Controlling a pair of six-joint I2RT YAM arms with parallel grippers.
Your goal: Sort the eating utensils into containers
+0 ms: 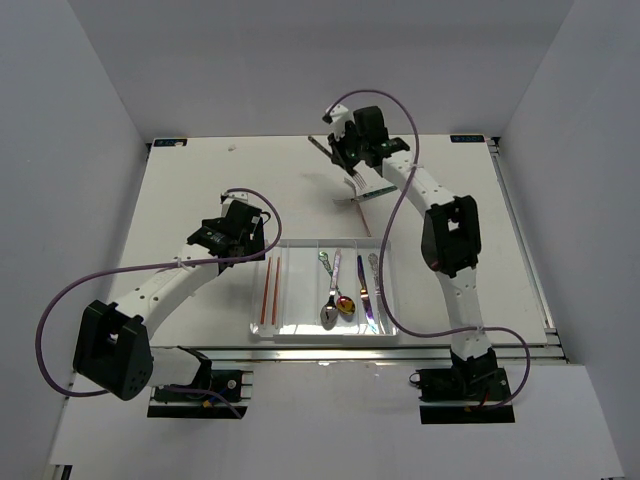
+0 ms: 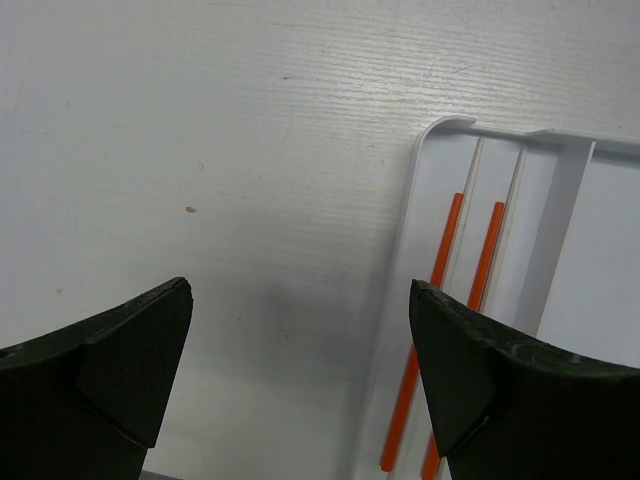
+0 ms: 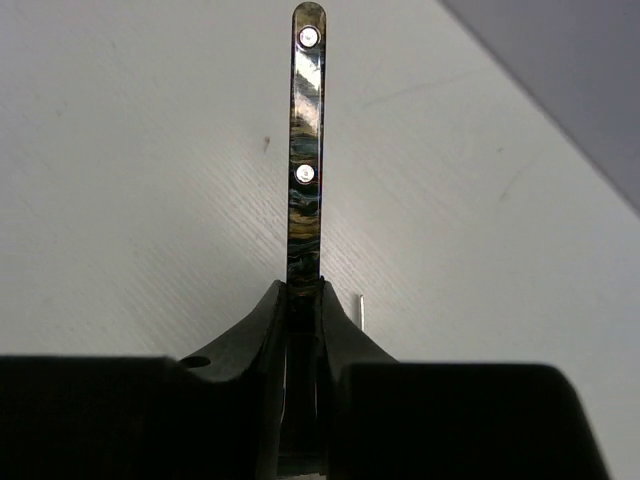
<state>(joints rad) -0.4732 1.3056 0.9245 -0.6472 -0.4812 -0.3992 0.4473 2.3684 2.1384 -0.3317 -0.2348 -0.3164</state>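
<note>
My right jaws are pressed together on a slim utensil with a dark marbled handle (image 3: 306, 150) fastened by two bright rivets. They grip it partway along, and the handle stands straight out ahead of them in the wrist view. From above, that same handle (image 1: 320, 147) pokes out toward the far left, lifted off the white bench (image 1: 220, 200). The piece has a fork's head. The right arm (image 1: 450, 240) is stretched long toward the far side, elbow bent over bare bench to the right of the tray and wrist tipped downward. Just near of its jaws a thin metal utensil with a teal handle (image 1: 370, 194) lies flat on the bench.

My left jaws are spread wide with nothing between them, hanging over bare bench just beside the far left corner of the shallow clear-plastic tray (image 2: 440, 125). The left arm (image 1: 170, 285) reaches in low from its base, folded at the elbow.

Two thin red-orange chopsticks (image 2: 445, 240) lie side by side in the tray's leftmost compartment. Further right in the tray (image 1: 330, 241) lie two shiny spoons (image 1: 330, 312) and a few slim metal pieces (image 1: 364, 290). I cannot tell which compartments those are in.
</note>
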